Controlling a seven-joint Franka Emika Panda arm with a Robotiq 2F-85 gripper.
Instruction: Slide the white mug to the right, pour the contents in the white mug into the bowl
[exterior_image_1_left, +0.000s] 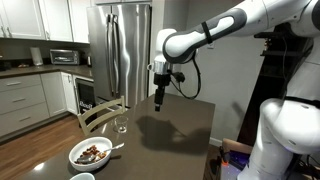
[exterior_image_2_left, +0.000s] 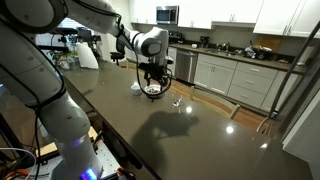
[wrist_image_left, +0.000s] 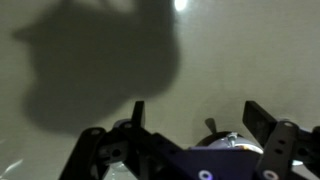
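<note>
The bowl (exterior_image_1_left: 91, 152) is wide and white with brown pieces inside, at the near left end of the dark table. Just below it, at the frame's bottom edge, the white mug (exterior_image_1_left: 82, 177) shows only in part. In an exterior view the bowl (exterior_image_2_left: 154, 92) and mug (exterior_image_2_left: 137, 88) sit far off, behind the arm. My gripper (exterior_image_1_left: 160, 101) hangs open over the table's middle, well away from both. In the wrist view the gripper (wrist_image_left: 198, 120) has its fingers (wrist_image_left: 137, 115) spread over bare tabletop, holding nothing; the mug is out of that view, and the bowl shows only in part at the bottom.
A small clear glass (exterior_image_1_left: 121, 125) stands between the bowl and the gripper, also visible as the glass (exterior_image_2_left: 177, 100). A wooden chair (exterior_image_1_left: 98, 113) stands at the table's left edge. A steel fridge (exterior_image_1_left: 122, 50) and kitchen counters lie beyond.
</note>
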